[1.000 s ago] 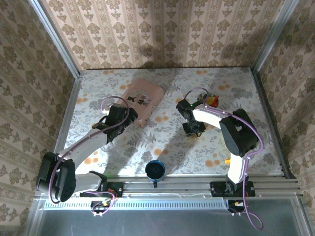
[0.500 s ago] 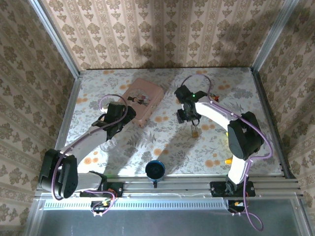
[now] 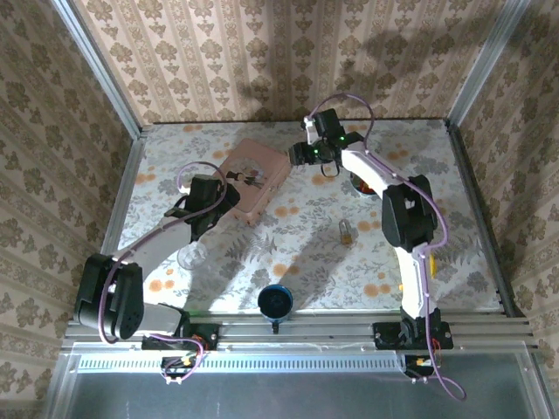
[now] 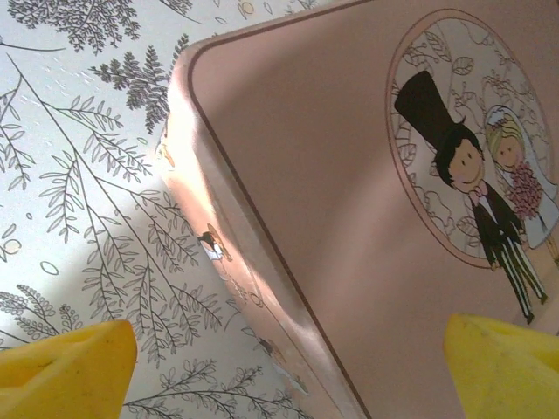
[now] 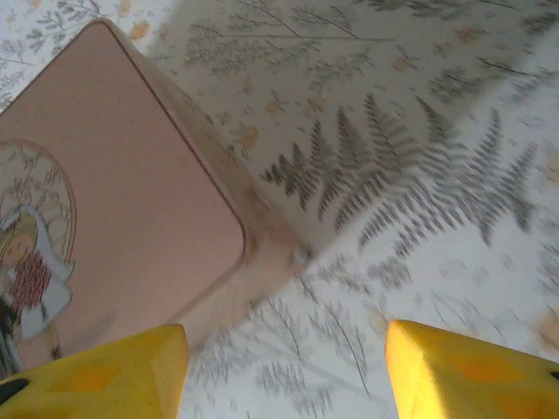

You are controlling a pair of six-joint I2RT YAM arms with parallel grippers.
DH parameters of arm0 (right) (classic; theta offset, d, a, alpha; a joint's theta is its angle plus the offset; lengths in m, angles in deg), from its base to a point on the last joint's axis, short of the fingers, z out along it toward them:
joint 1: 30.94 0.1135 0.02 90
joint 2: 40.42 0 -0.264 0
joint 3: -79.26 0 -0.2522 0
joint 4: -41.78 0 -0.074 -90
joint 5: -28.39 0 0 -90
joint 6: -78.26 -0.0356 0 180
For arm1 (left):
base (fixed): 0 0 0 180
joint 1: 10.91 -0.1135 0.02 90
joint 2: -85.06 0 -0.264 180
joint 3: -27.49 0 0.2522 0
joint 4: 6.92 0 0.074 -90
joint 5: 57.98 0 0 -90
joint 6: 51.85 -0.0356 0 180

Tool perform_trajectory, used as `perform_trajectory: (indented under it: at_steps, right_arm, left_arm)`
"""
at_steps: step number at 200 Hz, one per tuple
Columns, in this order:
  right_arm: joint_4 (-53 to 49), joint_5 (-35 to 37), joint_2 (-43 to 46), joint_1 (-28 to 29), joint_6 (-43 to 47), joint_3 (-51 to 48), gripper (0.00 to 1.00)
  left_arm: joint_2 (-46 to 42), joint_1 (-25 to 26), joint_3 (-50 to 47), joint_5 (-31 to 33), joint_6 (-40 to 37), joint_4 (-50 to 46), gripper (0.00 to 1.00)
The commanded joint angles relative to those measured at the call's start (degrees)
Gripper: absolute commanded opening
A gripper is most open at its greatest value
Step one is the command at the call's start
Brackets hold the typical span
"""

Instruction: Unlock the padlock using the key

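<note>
on the bench (image 3: 306,262), well apart from the padlock (image 3: 347,231): hovering at the pink box (image 3: 253,179) with left gripper (image 4: 284,375) and right gripper (image 5: 288,371) spread, empty; unlocking seemingly not begun.

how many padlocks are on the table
1: the padlock lies on the table, right of the pink box, in the open. Another could be hidden under an arm.

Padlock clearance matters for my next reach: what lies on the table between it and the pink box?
Nothing. In the top view, the stretch from the padlock to the pink box is bare flower-printed table cover.
</note>
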Motion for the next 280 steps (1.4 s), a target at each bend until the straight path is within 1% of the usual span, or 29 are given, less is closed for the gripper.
perform_trajectory:
  at_steps: [1, 26, 46, 81, 99, 122, 130, 133, 145, 147, 152, 185, 225, 255, 280]
  right_arm:
    - [3.4, -4.9, -5.8, 0.3, 1.0, 7.1, 0.63]
    - [0.9, -7.1, -12.6, 0.3, 0.7, 16.4, 0.63]
    - [-0.4, -9.1, -16.6, 0.4, -0.4, 21.1, 0.63]
    - [-0.4, -11.6, -19.1, 0.5, -2.0, 21.2, 0.6]
    - [-0.6, -12.5, -18.3, 0.7, -2.0, 19.3, 0.54]
    - [2.1, -11.8, -13.3, 1.3, -2.4, 11.6, 0.4]
    - [3.9, -11.1, -10.8, 1.5, -3.0, 7.9, 0.37]
    - [4.7, -10.8, -9.8, 1.4, -3.3, 6.3, 0.36]
    - [7.6, -10.2, -5.9, 1.6, -4.6, 0.3, 0.34]
    - [8.0, -10.0, -5.3, 1.5, -4.7, -0.7, 0.33]
    - [9.0, -9.5, -3.8, 1.6, -5.3, -3.0, 0.33]
    - [14.3, -5.3, 6.1, 1.6, -9.4, -17.5, 0.31]
    - [15.8, 1.3, 14.5, 1.7, -13.9, -30.2, 0.3]
    - [17.7, 3.0, 19.1, 1.8, -17.5, -36.8, 0.29]
    - [17.6, 4.8, 22.2, 1.9, -19.0, -39.8, 0.29]
  left_arm:
    - [0.9, -1.0, 1.4, 0.3, -0.2, 1.1, 0.91]
    - [1.6, -1.3, 1.9, 0.1, -0.5, 1.2, 0.9]
    - [2.5, -1.5, 2.5, -0.3, -0.9, 1.6, 0.9]
    - [5.0, -1.8, 3.4, -1.5, -1.1, 2.6, 0.88]
    - [6.5, -1.9, 4.1, -2.5, -1.4, 3.1, 0.85]
    - [8.6, -1.9, 5.3, -4.0, -2.3, 4.1, 0.81]
    - [9.5, -1.8, 5.7, -4.8, -2.8, 4.9, 0.78]
    - [9.7, -1.7, 5.9, -5.0, -2.9, 5.2, 0.74]
    - [11.2, -1.8, 6.9, -6.3, -3.5, 5.9, 0.68]
    - [11.5, -1.8, 7.1, -6.5, -3.7, 6.1, 0.65]
    - [12.1, -1.7, 7.6, -7.2, -4.0, 6.3, 0.64]
    - [16.9, -0.5, 12.4, -11.2, -6.3, 7.9, 0.63]
    - [22.6, 0.6, 18.2, -15.9, -7.3, 10.1, 0.64]
    - [25.4, 1.0, 21.3, -18.0, -8.0, 10.7, 0.66]
    - [26.7, 1.4, 23.0, -18.9, -8.5, 10.7, 0.67]
